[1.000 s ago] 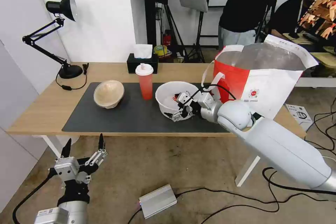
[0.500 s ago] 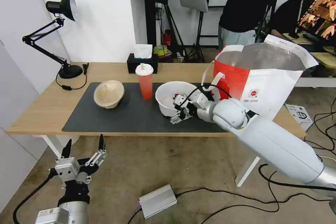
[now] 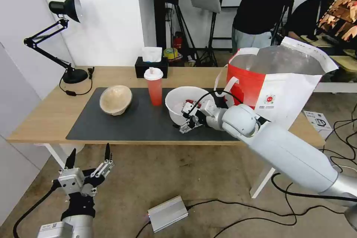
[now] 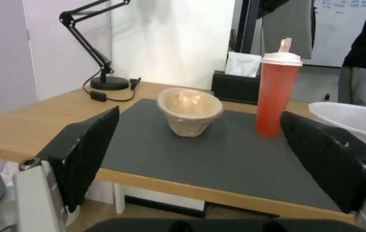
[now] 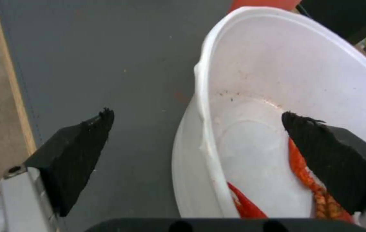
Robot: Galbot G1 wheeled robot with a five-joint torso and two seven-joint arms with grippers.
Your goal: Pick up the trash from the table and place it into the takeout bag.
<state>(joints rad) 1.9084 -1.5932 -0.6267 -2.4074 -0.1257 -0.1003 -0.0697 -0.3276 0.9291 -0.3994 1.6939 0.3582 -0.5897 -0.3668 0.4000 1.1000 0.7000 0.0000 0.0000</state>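
Note:
On the dark mat [image 3: 141, 121] of the table [image 3: 44, 115] stand a beige pulp bowl [image 3: 115, 99], a red cup with a white lid [image 3: 154, 89] and a white bowl [image 3: 178, 98]. My right gripper [image 3: 185, 117] is open astride the white bowl's near rim [image 5: 204, 96]. One finger [image 5: 329, 161] is inside by the red scraps [image 5: 307, 175], the other finger [image 5: 80, 151] outside over the mat. The red-and-white takeout bag [image 3: 275, 89] stands open at the table's right end. My left gripper [image 3: 89, 152] hangs open in front of the table's front edge, facing the beige bowl [image 4: 189, 111] and the cup [image 4: 275, 96].
A black desk lamp [image 3: 63, 11] stands at the back left and a black tissue box [image 3: 150, 66] behind the cup. A person stands behind the table near the bag. Cables and a silver box [image 3: 167, 214] lie on the floor.
My right arm has shifted a little left, lowering the open gripper over the white bowl's near rim. The left arm and the table's things have stayed put.

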